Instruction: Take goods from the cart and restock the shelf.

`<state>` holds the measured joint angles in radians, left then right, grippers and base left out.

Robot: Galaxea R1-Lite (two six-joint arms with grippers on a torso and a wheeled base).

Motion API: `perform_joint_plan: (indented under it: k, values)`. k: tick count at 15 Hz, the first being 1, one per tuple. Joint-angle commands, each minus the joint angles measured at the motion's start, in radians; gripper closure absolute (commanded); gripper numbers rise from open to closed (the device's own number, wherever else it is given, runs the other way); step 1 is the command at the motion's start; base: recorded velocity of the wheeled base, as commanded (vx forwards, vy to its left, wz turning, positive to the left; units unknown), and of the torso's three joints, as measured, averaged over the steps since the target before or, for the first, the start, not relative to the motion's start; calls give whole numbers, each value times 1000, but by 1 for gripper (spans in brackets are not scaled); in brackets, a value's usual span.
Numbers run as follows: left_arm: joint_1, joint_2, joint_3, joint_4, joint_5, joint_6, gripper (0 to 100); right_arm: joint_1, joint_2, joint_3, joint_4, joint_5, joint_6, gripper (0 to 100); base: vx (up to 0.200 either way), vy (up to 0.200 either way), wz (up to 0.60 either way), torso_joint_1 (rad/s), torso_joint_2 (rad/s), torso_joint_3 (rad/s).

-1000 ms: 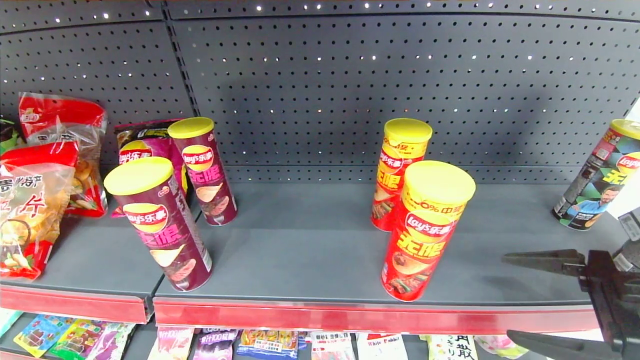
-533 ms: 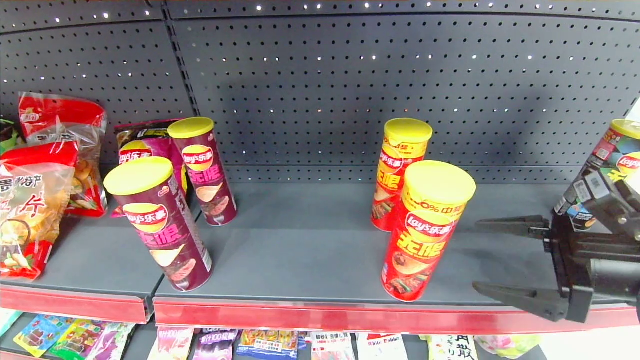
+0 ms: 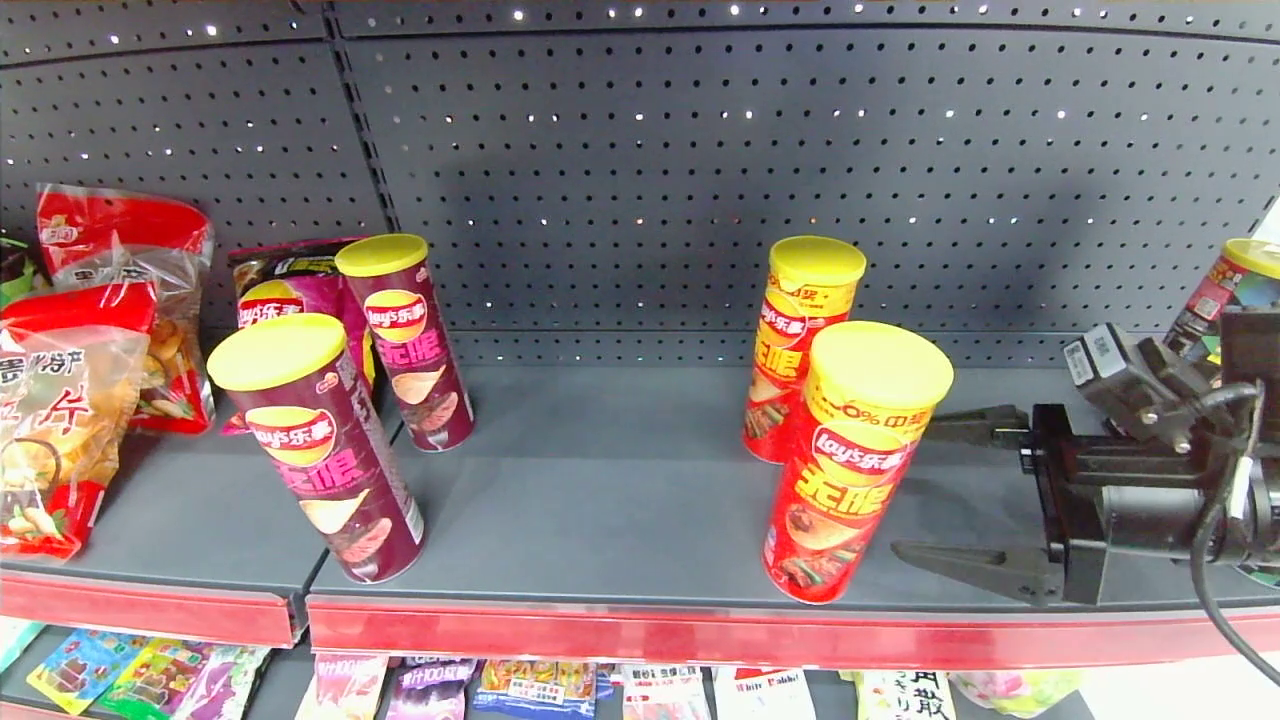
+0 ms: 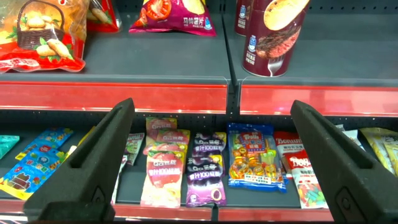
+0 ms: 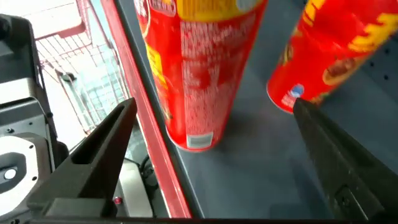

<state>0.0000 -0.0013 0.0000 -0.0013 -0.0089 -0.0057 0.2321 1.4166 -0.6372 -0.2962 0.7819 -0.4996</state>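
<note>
R claw: right claw (image 3: 912, 490) spread wide, holding nothing; lies level over the right end of the shelf (image 3: 620, 500), fingers pointing toward robot's left.
R claw vs can: tips just beside front red can (image 3: 855, 465), one finger on the pegboard side, the other on the shelf-lip side; can not yet betw. the fingers; touching or not, can't tell.
L claw: left claw (image 4: 211, 104) also wide, empty; sits low, in front of the shelf's red front lip (image 4: 186, 96), facing the lower shelf w/ candy packets (image 4: 205, 168).
Red cans: front red can upright near the lip; back red can (image 3: 800, 345) upright behind it, nearer the pegboard; close together, contact can't tell. Yellow lids on both.
Purple cans: front purple can (image 3: 315, 450) near the lip, back purple can (image 3: 405, 340) further in; both upright, yellow lids, well apart from the red pair.
Bags: purple chip bag (image 3: 290, 290) just behind back purple can; red snack bags (image 3: 60, 400) at far left.
Far R: dark can (image 3: 1225, 290) at shelf's right end, partly hidden by right arm.
Cart: wire cart (image 5: 81, 81) beyond the shelf lip in right wrist view.
Backing: grey pegboard (image 3: 700, 180).
</note>
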Motion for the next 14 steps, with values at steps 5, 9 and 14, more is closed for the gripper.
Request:
perform_joint_plan:
  k: [5, 9, 14]
  values:
    - [0, 1, 0, 0, 0, 0, 0, 64, -13, -1, 2, 0, 19, 0, 0, 0, 0, 0, 0, 0]
    - [0, 1, 0, 0, 0, 0, 0, 105, -4, -18, 2, 0, 36, 0, 0, 0, 0, 0, 0, 0]
    - [0, 1, 0, 0, 0, 0, 0, 124, 50, -52, 2, 0, 59, 0, 0, 0, 0, 0, 0, 0]
